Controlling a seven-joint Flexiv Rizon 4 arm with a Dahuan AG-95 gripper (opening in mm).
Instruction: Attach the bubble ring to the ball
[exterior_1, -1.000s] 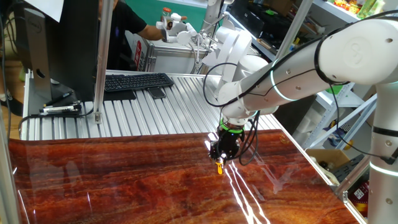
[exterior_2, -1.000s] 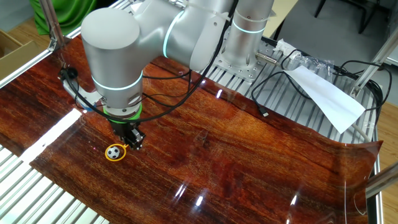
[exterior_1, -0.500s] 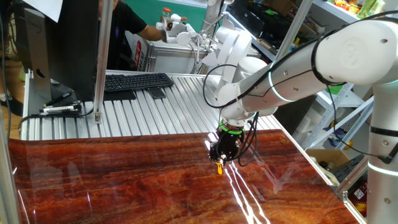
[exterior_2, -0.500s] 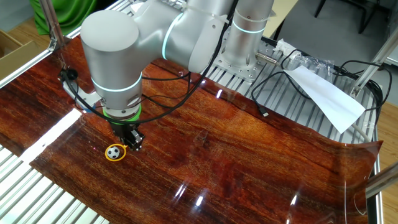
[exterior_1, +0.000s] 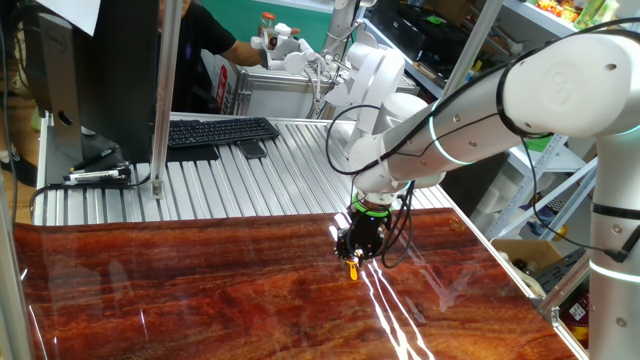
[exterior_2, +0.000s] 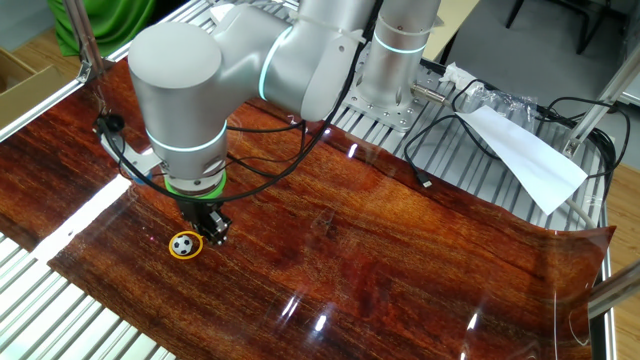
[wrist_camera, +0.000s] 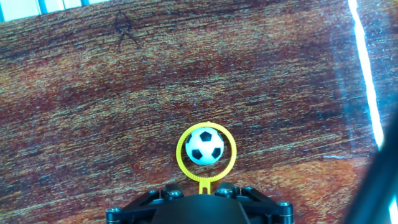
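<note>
The ball (wrist_camera: 205, 146) is a small black-and-white football lying on the wooden table top (wrist_camera: 93, 112). The bubble ring (wrist_camera: 179, 157) is a thin yellow loop lying round the ball, and its short stem runs back between my fingers. My gripper (wrist_camera: 202, 186) is low over the table, right behind the ball, shut on the ring's stem. In the other fixed view the ball (exterior_2: 182, 243) sits inside the yellow ring (exterior_2: 187, 255), just left of the gripper (exterior_2: 212, 230). In one fixed view only a yellow bit (exterior_1: 352, 269) shows under the gripper (exterior_1: 353, 256), and the ball is hidden.
A keyboard (exterior_1: 220, 130) lies on the slatted metal bench behind the table top. A black cable (exterior_2: 440, 150) and a white paper sheet (exterior_2: 525, 155) lie at the far side. The table's front edge (exterior_2: 60, 262) is close to the ball.
</note>
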